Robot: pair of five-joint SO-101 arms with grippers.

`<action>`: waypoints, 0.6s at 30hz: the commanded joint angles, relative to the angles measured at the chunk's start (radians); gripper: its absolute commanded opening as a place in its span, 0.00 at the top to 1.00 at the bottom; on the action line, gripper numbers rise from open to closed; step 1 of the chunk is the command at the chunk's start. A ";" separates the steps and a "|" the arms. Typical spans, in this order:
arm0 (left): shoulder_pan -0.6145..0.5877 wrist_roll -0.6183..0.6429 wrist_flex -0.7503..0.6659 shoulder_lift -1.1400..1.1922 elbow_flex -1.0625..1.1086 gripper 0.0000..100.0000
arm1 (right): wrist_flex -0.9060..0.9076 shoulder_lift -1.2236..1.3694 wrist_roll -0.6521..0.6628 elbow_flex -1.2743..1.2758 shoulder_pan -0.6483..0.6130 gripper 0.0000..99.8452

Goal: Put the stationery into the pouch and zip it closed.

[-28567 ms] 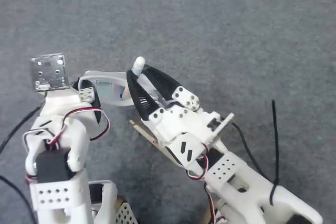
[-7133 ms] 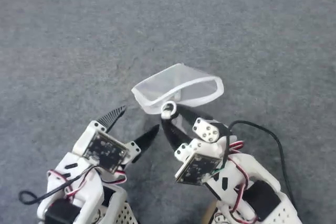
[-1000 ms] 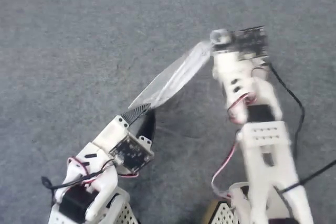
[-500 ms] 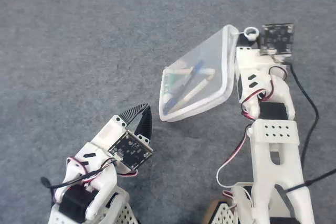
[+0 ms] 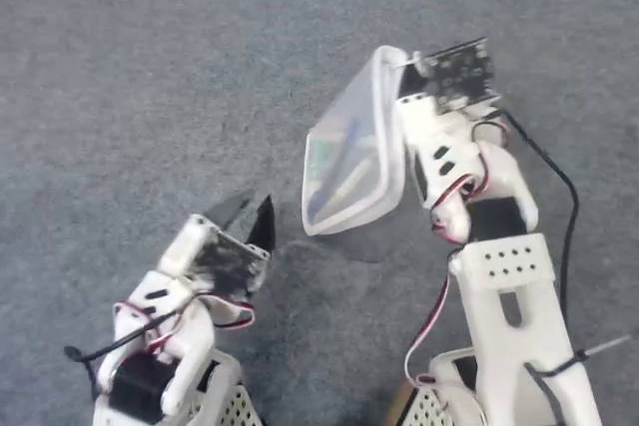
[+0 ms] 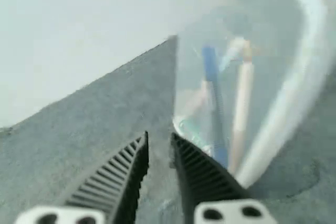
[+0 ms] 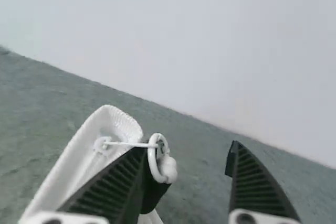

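Grey, felt-like cloth over the whole table [image 5: 150,77], with a pale wall [image 7: 210,35] behind.

Translucent plastic pouch [image 5: 344,162] standing on edge at centre-right of the high view. Tilted, with the white zip band [image 6: 294,77] along the side nearest the right arm. Upper end raised at the right gripper [image 7: 186,150]. Lower corner down close to the cloth, with a shadow beneath it; contact there not determinable. Zip state along the band not determinable.

Contents visible through the pouch wall, all lying lengthwise and close together:
- blue pen [image 6: 212,103]
- pale wooden pencil [image 6: 241,108] just beside the pen
- small pale item with green marking [image 6: 191,128] at the lower end, identity not determinable

Right gripper: fingers spread wide, nothing between them. White ring pull [image 7: 157,153] resting against the tip of one finger, joined by a thin thread to the end of the zip band. Ring around the fingertip or merely against it: not determinable.

Left gripper [image 6: 158,142]: low, toward the near left of the table, pointing at the pouch's lower end. Fingers narrow, only a slim gap between them, holding nothing. Tips near the pouch but apart from it.
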 commanded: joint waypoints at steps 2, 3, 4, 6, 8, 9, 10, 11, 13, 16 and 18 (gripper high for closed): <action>-0.167 0.230 -0.068 -0.014 -0.085 0.82 | 0.094 0.013 0.057 0.008 -0.134 0.79; -0.201 0.267 -0.078 -0.014 -0.085 0.81 | 0.101 0.013 0.064 0.011 -0.153 0.79; -0.230 0.302 -0.086 -0.014 -0.085 0.80 | 0.097 0.013 0.069 0.023 -0.168 0.79; -0.281 0.361 -0.094 -0.014 -0.090 0.79 | 0.085 0.005 0.094 0.054 -0.199 0.79; -0.318 0.404 -0.098 -0.014 -0.099 0.79 | 0.065 0.004 0.127 0.081 -0.242 0.79; -0.331 0.422 -0.098 -0.014 -0.105 0.79 | 0.064 0.007 0.144 0.092 -0.262 0.79; -0.342 0.445 -0.100 -0.014 -0.111 0.79 | 0.064 0.012 0.161 0.100 -0.285 0.79; -0.353 0.473 -0.100 -0.014 -0.117 0.79 | 0.064 0.013 0.173 0.109 -0.305 0.79; -0.376 0.531 -0.097 -0.014 -0.134 0.78 | 0.064 0.013 0.186 0.120 -0.335 0.79; -0.419 0.624 -0.095 -0.014 -0.147 0.76 | 0.065 0.013 0.184 0.123 -0.346 0.79; -0.442 0.669 -0.095 -0.014 -0.150 0.74 | 0.065 0.013 0.184 0.123 -0.348 0.79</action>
